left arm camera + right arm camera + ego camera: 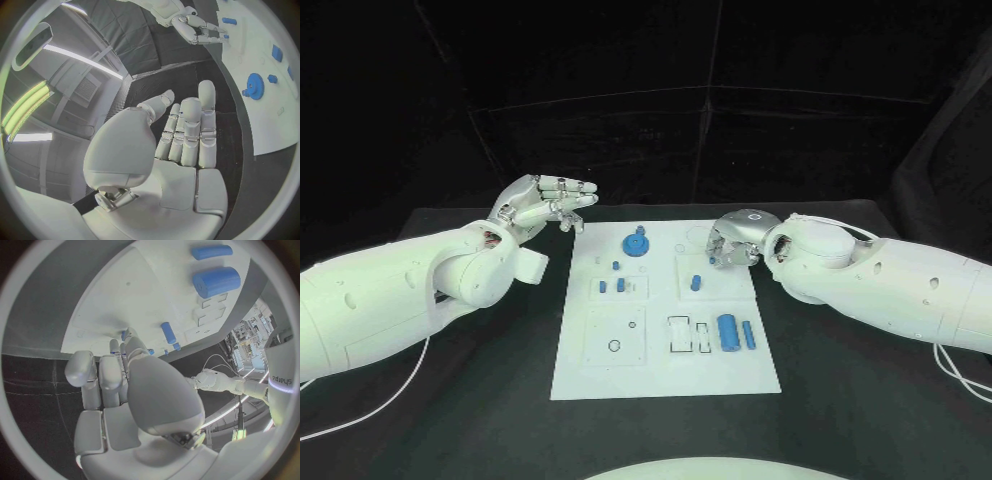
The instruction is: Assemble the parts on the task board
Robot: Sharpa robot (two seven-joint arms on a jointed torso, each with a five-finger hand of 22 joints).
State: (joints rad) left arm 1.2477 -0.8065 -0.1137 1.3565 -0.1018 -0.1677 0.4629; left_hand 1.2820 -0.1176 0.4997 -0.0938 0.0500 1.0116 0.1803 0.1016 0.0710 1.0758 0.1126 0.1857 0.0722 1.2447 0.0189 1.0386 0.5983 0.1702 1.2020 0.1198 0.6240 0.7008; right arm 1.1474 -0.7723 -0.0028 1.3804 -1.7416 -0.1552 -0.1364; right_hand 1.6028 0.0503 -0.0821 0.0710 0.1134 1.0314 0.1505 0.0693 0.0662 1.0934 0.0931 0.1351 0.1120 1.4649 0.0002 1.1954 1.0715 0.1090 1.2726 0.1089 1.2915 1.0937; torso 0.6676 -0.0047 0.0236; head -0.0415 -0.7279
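Task board point(661, 370) lies flat mid-surface, long axis running near to far. Large blue cylinder point(727, 331) lies lengthwise near right. Right hand point(733, 240) curled over far right edge; grasp unclear. Left hand point(545, 205) raised off far left corner, fingers loosely apart, empty.

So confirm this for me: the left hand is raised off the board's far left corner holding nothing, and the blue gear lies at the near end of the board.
One thing is wrong: the blue gear lies at the far end of the task board, not the near end; the head view shows it. The rest stands: the left hand is raised beside the far left corner, holding nothing.
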